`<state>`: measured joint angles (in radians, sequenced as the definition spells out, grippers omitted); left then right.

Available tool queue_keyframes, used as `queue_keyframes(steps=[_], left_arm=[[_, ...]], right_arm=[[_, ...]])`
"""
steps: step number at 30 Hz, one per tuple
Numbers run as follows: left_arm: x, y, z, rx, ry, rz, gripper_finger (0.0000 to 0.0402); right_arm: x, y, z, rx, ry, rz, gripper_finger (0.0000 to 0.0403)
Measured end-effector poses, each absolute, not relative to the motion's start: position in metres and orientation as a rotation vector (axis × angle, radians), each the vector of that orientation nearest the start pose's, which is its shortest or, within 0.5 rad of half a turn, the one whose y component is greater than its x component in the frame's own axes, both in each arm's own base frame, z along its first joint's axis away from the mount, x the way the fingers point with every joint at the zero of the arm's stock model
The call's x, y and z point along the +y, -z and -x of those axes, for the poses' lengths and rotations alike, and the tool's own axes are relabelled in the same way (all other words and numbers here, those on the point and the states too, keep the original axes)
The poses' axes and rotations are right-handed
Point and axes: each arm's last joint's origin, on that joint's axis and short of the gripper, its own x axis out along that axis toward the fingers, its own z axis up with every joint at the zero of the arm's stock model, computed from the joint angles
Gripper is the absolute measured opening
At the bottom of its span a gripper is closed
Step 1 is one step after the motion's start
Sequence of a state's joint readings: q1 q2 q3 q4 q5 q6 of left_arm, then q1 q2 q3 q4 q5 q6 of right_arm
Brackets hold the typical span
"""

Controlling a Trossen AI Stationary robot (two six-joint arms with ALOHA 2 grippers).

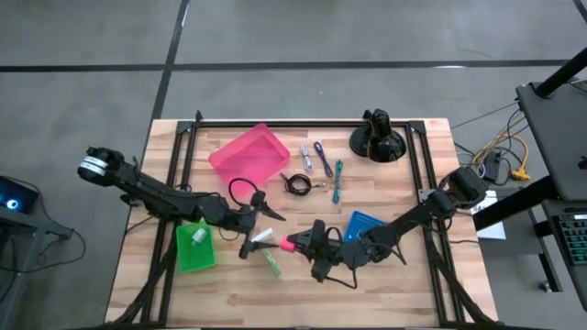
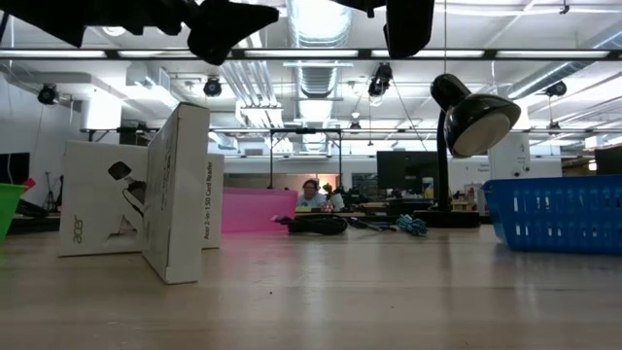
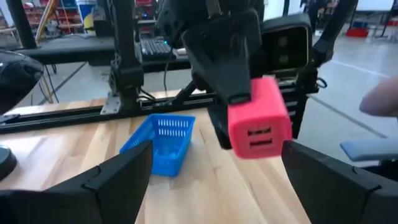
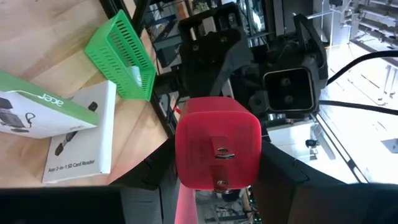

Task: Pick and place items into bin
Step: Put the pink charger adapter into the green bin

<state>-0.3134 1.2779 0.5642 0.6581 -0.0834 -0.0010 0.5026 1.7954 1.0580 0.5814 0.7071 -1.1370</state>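
Our right end effector (image 1: pixel 301 244) clamps the pink USB charger block (image 3: pixel 259 127) just left of the blue basket (image 1: pixel 360 224); our left end effector (image 1: pixel 260 229) is open right at the block. We should carry it level to the basket.

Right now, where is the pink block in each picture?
High view: the pink block is near the table's middle, held in the right pincer.
Low view: not in it.
Left wrist view: right of centre, held by the other arm.
Right wrist view: centre.
Shared landmark: the blue basket, seen in the high, low and left wrist views.
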Motion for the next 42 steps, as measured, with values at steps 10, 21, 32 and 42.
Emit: queue_keyframes(steps=[10, 21, 32, 42], left_arm=[[-0.084, -0.233, -0.261, 0.068, 0.307, 0.010, 0.0338], [-0.086, -0.236, -0.262, 0.057, 0.358, 0.013, 0.0338], [-0.084, -0.243, -0.265, -0.015, 0.350, 0.022, 0.0338], [-0.075, -0.243, -0.268, -0.015, 0.315, 0.022, 0.0338]], right_arm=[[0.171, -0.227, -0.350, 0.230, 0.105, 1.228, 0.0139], [0.170, -0.226, -0.350, 0.240, 0.108, 1.239, 0.0139], [0.169, -0.227, -0.351, 0.238, 0.113, 1.241, 0.0139], [0.170, -0.236, -0.354, 0.219, 0.123, 1.256, 0.0139]])
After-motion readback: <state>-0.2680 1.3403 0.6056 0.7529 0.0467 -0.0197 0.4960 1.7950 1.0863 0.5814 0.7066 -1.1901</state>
